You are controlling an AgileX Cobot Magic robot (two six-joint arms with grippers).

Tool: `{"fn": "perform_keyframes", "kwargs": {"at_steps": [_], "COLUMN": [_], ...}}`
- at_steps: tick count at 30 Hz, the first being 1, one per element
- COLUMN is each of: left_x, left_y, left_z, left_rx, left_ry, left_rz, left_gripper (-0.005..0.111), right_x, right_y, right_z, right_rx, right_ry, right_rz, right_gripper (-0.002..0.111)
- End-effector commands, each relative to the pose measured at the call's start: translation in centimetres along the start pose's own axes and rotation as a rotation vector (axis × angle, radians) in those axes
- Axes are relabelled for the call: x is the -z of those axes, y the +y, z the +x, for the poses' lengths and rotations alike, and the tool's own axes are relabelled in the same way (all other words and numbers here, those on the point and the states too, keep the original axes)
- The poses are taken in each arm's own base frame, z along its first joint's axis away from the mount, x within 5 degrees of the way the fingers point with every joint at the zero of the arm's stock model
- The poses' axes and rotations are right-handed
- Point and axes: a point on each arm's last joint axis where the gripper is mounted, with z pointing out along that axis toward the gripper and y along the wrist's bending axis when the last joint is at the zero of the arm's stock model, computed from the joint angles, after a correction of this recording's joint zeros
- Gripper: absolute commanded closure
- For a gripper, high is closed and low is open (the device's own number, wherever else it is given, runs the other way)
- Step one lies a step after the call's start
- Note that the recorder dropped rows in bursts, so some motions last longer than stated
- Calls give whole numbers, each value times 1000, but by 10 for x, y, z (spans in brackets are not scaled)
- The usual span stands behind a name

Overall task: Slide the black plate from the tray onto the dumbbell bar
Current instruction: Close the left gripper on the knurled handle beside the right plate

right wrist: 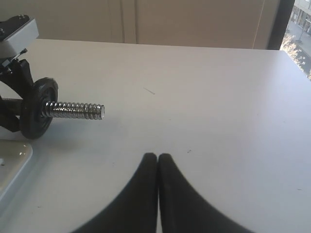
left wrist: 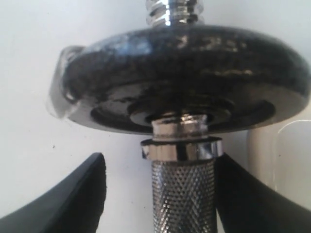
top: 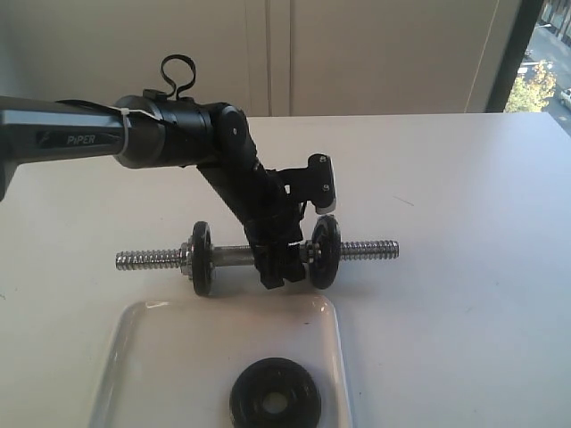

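One black plate lies flat in the white tray at the near edge. Beyond the tray the dumbbell bar lies across the table, with a black disc on its left part and another on its right. My left gripper comes down over the bar's middle, close to the right disc. In the left wrist view this gripper is open astride the knurled bar: one finger is beside it, the other well apart. My right gripper is shut and empty above bare table, apart from the bar's threaded end.
The white table stretches to the right of the bar. A window shows at the far right, a pale wall behind. The tray's corner shows at the edge of the right wrist view. The left arm reaches in from the left.
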Motion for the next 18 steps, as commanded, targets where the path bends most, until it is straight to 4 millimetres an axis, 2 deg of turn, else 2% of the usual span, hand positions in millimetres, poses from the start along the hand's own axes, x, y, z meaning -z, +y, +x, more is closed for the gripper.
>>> {"fn": "perform_keyframes", "kwargs": {"at_steps": [1,18], "left_x": [2,3], "left_y": [-2,-4], "left_z": [-3,-2], "left_rx": [8,10], "left_ry": [-7,1], "left_rz": [21,45], "left_gripper": [45,70], "right_x": [0,0], "right_y": [0,0], "right_z": [0,0], "right_rx": [-31,-31], "right_ry": [-12,-12], "right_rz": [-4,-4], "right_gripper": [108,108]}}
